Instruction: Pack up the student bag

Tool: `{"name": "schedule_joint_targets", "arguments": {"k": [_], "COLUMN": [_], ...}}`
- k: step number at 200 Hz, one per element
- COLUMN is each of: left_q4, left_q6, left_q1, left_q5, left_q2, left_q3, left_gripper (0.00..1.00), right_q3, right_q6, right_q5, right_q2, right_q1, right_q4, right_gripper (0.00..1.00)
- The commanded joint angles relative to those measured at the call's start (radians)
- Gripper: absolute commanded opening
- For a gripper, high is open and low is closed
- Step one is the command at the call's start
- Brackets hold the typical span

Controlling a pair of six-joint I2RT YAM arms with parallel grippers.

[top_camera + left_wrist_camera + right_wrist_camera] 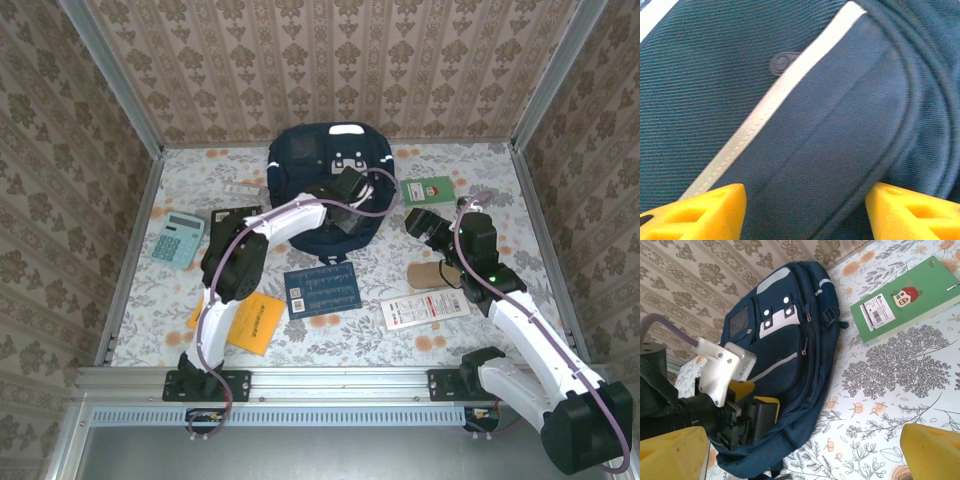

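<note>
The student bag (300, 165) lies flat on the worktop (500, 200) in the far middle, close to the back wall, with its front side up. It is navy blue with a grey-white patch near its top end.

The left gripper (805, 214) is over the lower front of the bag. In the left wrist view its yellow fingers (695, 212) stand well apart, one at each lower corner. The front pocket (840, 140) and the white stripe (765, 107) lie between and behind them. The fabric there looks smooth, so the fingers are open and hold nothing. I cannot tell if their tips touch the cloth. A small oval badge (782, 64) sits just beside the stripe.

The right gripper (802, 452) is to the right of the bag, above the flowered worktop and near a green book (428, 190). Its fingers are spread wide and are empty. Its camera looks at the bag and at the left gripper on it.

Other things lie apart from the bag on the worktop:
- a turquoise calculator (178, 238) at the left;
- a yellow envelope (255, 322) near the left arm's base;
- a blue booklet (322, 290) just in front of the bag;
- a white leaflet (424, 310) at the right, with a brown roll (432, 274) just behind it.
</note>
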Motion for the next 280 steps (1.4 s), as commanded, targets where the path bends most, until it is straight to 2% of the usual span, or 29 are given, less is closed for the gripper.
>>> {"name": "schedule_joint_targets", "arguments": {"k": [1,22,44,68,86,94,122,141,154,171,206,221,248,280], "left_q4": [-0.030,-0.121,-0.127,-0.117,-0.125,-0.114,-0.017,-0.007,-0.002,0.051,0.019,0.001,-0.085,-0.186], "left_q6": [0.055,0.087,0.094,0.103,0.120,0.121,0.110,0.074,0.045,0.034,-0.026,-0.028,-0.013,-0.004], "left_q1": [0.019,0.020,0.018,0.012,0.006,0.006,0.014,0.043,0.064,0.068,0.031,0.009,-0.023,-0.011], "left_q5": [0.031,0.038,0.032,0.006,-0.034,-0.044,-0.088,-0.096,-0.141,-0.173,-0.094,-0.037,-0.059,-0.088], "left_q2": [0.016,0.089,0.123,0.132,0.115,0.089,-0.067,-0.168,-0.231,-0.312,-0.400,-0.390,-0.272,-0.102], "left_q3": [0.070,0.154,0.183,0.179,0.141,0.095,-0.158,-0.297,-0.382,-0.465,-0.387,-0.321,-0.151,0.022], "left_gripper": [0.68,0.68,0.68,0.52,0.25,0.20,0.21,0.24,0.25,0.35,0.46,0.47,0.47,0.47], "right_q3": [0.027,0.029,0.029,0.029,0.029,0.028,0.029,0.027,0.024,0.024,0.023,0.026,0.029,0.030], "right_q6": [0.009,0.009,0.009,0.009,0.010,0.010,0.012,0.014,0.017,0.018,0.015,0.014,0.012,0.012], "right_q5": [0.009,0.008,0.008,0.008,0.008,0.009,0.009,0.007,0.005,-0.002,-0.010,-0.016,-0.021,-0.024], "right_q2": [0.008,0.006,0.005,0.005,0.005,0.006,0.002,0.003,0.005,0.006,0.008,0.008,0.005,0.005], "right_q1": [0.006,0.006,0.005,0.006,0.005,0.006,0.006,0.006,0.006,0.005,0.005,0.006,0.007,0.006], "right_q4": [-0.009,-0.010,-0.010,-0.013,-0.015,-0.016,-0.016,-0.013,-0.010,-0.005,-0.004,-0.005,-0.010,-0.012], "right_gripper": [1.00,1.00,1.00,1.00,1.00,1.00,1.00,1.00,1.00,1.00,1.00,1.00,1.00,1.00]}}
